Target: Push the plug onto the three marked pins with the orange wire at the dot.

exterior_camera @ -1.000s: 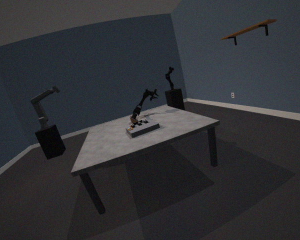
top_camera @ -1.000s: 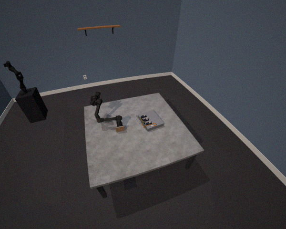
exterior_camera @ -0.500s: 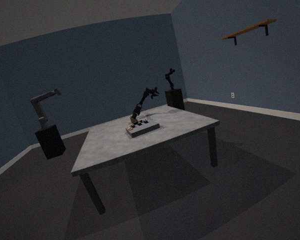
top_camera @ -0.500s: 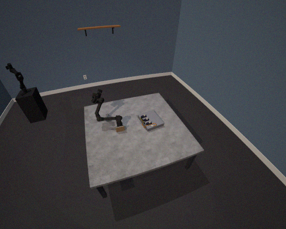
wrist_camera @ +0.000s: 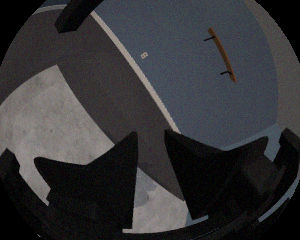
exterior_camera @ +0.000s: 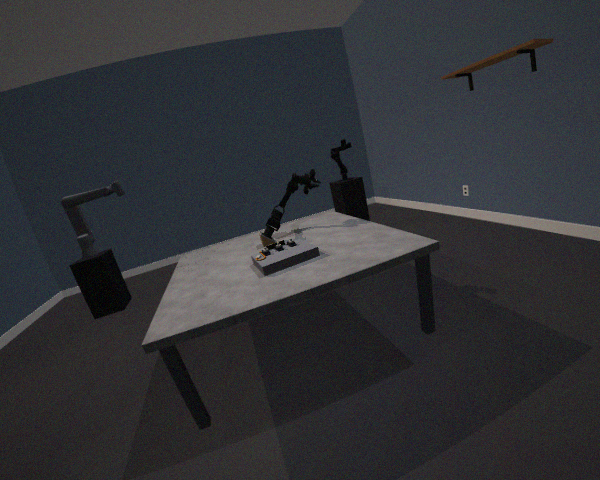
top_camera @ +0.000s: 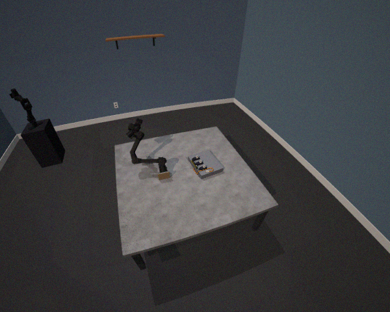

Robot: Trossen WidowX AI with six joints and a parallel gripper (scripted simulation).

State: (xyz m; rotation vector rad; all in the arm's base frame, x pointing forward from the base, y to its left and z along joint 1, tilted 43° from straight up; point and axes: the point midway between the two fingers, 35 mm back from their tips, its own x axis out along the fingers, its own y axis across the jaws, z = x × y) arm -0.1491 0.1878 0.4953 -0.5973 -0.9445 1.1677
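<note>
The grey holder (top_camera: 212,160) (exterior_camera: 291,259) lies on the table (top_camera: 188,205) (exterior_camera: 212,289). Small dark parts with pale tops (top_camera: 199,162) (exterior_camera: 279,247) sit along one edge of it. An orange lead (top_camera: 212,168) (exterior_camera: 263,256) loops at one corner. The plug, the pins, the coloured band and its dot are too small to make out. My gripper (top_camera: 134,126) (exterior_camera: 316,179) (wrist_camera: 150,135) is held high above the table, well away from the holder. Its fingers stand partly open with a gap between them and nothing in it.
My arm's base stands on a wooden plate (top_camera: 163,175) (exterior_camera: 265,239) beside the holder. A second dark arm (top_camera: 28,106) (exterior_camera: 340,157) stands on a black pedestal off the table. A grey arm (exterior_camera: 78,219) stands on another. A wooden shelf (top_camera: 134,37) (exterior_camera: 496,58) (wrist_camera: 223,57) is on the wall.
</note>
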